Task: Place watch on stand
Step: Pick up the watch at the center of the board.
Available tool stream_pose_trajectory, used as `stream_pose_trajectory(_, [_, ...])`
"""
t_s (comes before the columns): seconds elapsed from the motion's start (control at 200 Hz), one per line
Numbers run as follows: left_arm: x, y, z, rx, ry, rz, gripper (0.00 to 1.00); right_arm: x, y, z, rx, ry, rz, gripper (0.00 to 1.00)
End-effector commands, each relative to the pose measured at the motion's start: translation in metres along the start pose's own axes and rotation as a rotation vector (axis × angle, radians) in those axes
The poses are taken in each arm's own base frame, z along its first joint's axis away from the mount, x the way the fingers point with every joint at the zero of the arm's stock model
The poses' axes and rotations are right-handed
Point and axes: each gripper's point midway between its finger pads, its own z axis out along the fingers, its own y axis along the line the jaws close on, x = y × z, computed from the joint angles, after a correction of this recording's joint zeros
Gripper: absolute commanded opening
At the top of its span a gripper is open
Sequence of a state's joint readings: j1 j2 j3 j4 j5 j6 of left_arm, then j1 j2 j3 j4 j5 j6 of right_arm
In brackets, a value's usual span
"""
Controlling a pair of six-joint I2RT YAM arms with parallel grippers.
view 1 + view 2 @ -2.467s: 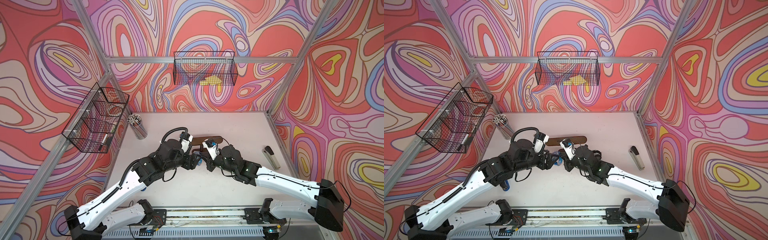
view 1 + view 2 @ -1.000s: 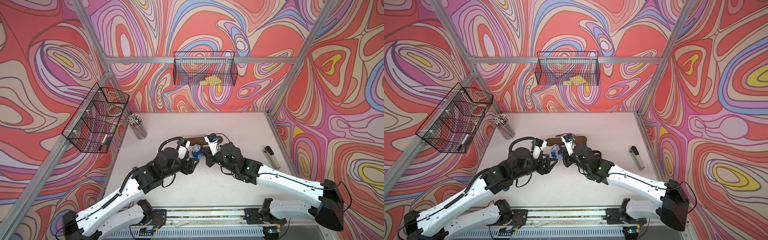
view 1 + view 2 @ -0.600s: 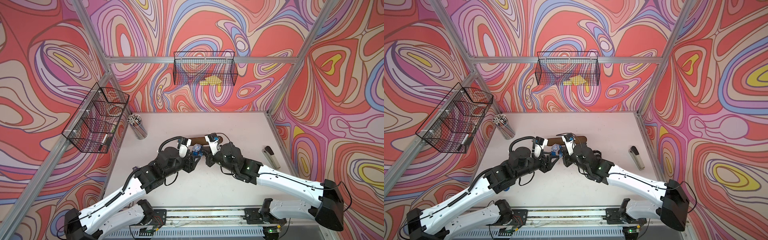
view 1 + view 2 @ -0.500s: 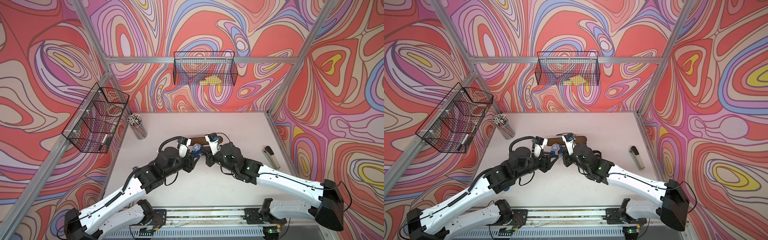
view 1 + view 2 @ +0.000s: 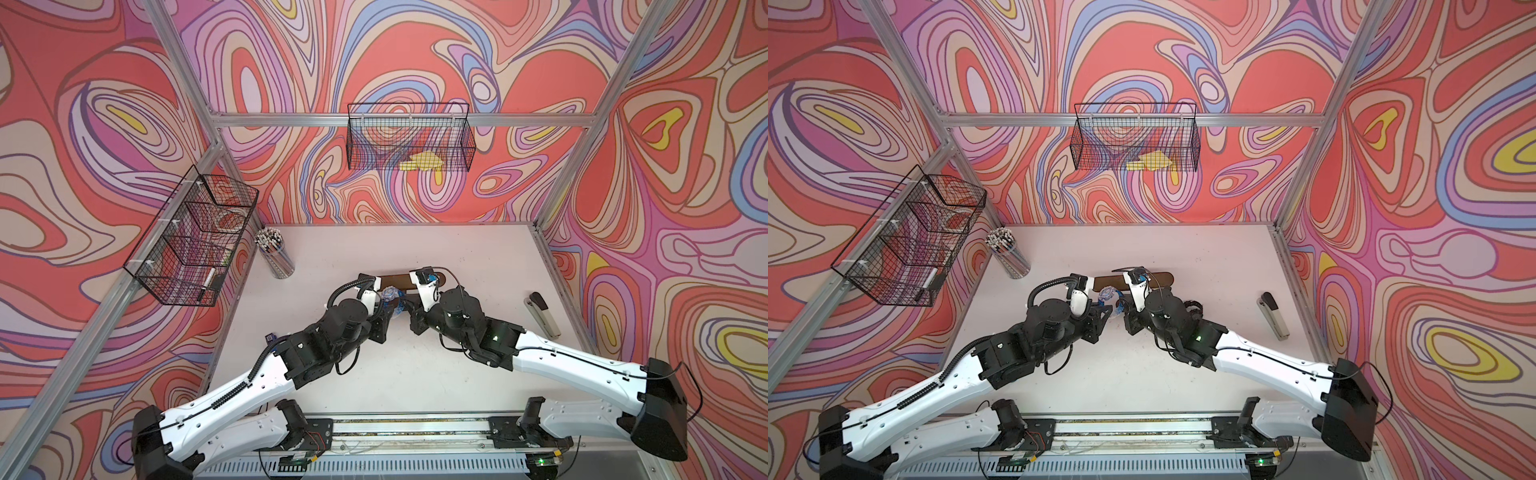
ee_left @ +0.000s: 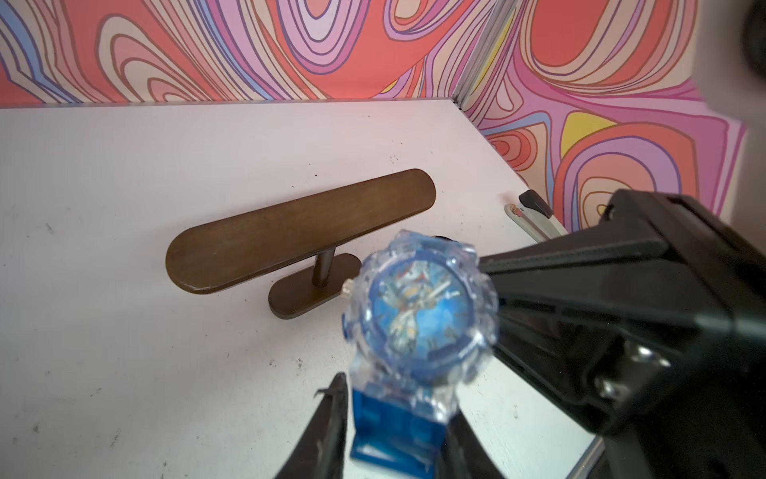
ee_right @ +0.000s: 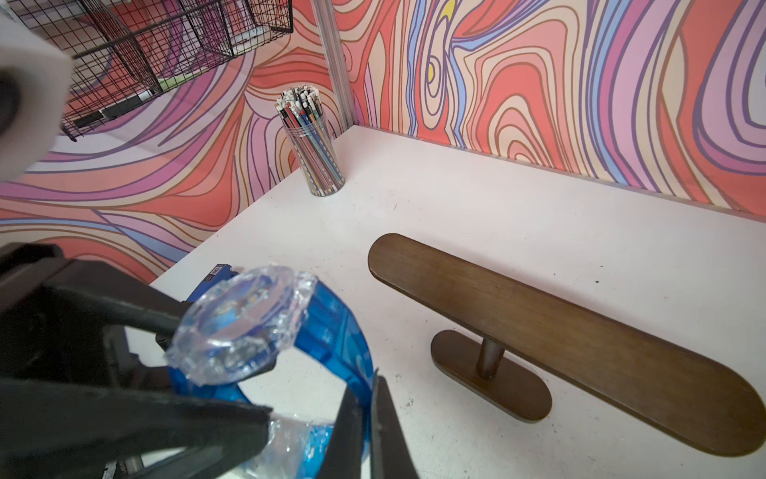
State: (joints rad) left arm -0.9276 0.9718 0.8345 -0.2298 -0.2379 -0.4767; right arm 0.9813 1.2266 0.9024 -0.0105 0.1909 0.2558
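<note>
The watch (image 5: pixel 390 296) (image 5: pixel 1109 294) has a clear case, a blue dial and a translucent blue strap. It hangs above the table between my two grippers, just in front of the stand. My right gripper (image 7: pixel 367 390) (image 5: pixel 409 307) is shut on the strap, a little way from the case (image 7: pixel 236 327). My left gripper (image 6: pixel 396 406) (image 5: pixel 392 309) straddles the strap below the dial (image 6: pixel 418 315). One finger touches it and the other shows a sliver of gap through the blur. The stand (image 6: pixel 298 232) (image 7: pixel 559 331) (image 5: pixel 395 279), dark brown wood and T-shaped, is upright and bare behind the watch.
A clear cup of pencils (image 5: pixel 276 257) stands at the back left of the table. A stapler (image 5: pixel 542 313) lies near the right edge. One wire basket (image 5: pixel 191 237) hangs on the left wall and another (image 5: pixel 409 141) on the back wall.
My left gripper has moved in to the watch, and its jaws have narrowed around the strap. The right gripper has raised the watch a little and turned it, by the stand.
</note>
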Motion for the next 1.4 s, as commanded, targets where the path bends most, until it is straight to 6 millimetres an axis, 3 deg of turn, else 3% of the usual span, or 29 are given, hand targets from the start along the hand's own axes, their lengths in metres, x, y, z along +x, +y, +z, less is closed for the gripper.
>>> stream_pose_trajectory(0.0, [-0.009,0.011,0.003,-0.097,-0.026,-0.015,0.22,-0.009,0.009,-0.002,-0.011,-0.035,0.014,0.0])
stream_pose_trajectory(0.185, [-0.009,0.013,0.005,-0.119,-0.032,-0.026,0.0,-0.008,0.012,-0.003,0.004,-0.038,0.007,0.0])
stream_pose_trajectory(0.446, [-0.006,0.018,-0.002,-0.126,-0.03,0.009,0.0,-0.011,0.009,-0.01,0.026,-0.055,0.022,0.0])
stream_pose_trajectory(0.621, [-0.014,0.018,-0.013,-0.12,-0.048,0.129,0.0,-0.015,0.011,-0.027,0.002,-0.05,0.032,0.25])
stream_pose_trajectory(0.746, [-0.015,0.013,-0.018,-0.082,-0.053,0.258,0.0,-0.019,0.012,-0.048,-0.033,-0.046,0.011,0.36])
stream_pose_trajectory(0.931, [-0.021,-0.006,-0.033,0.053,-0.13,0.398,0.0,-0.026,0.034,-0.079,-0.188,-0.041,-0.082,0.47])
stream_pose_trajectory(1.032, [-0.021,-0.019,-0.043,0.143,-0.17,0.448,0.0,-0.025,0.053,-0.088,-0.305,-0.035,-0.13,0.46])
stream_pose_trajectory(1.192, [-0.015,-0.045,-0.058,0.338,-0.23,0.476,0.0,-0.021,0.083,-0.092,-0.478,-0.027,-0.164,0.37])
stream_pose_trajectory(1.392, [-0.012,-0.054,-0.061,0.439,-0.222,0.446,0.0,-0.015,0.096,-0.092,-0.565,-0.026,-0.162,0.29])
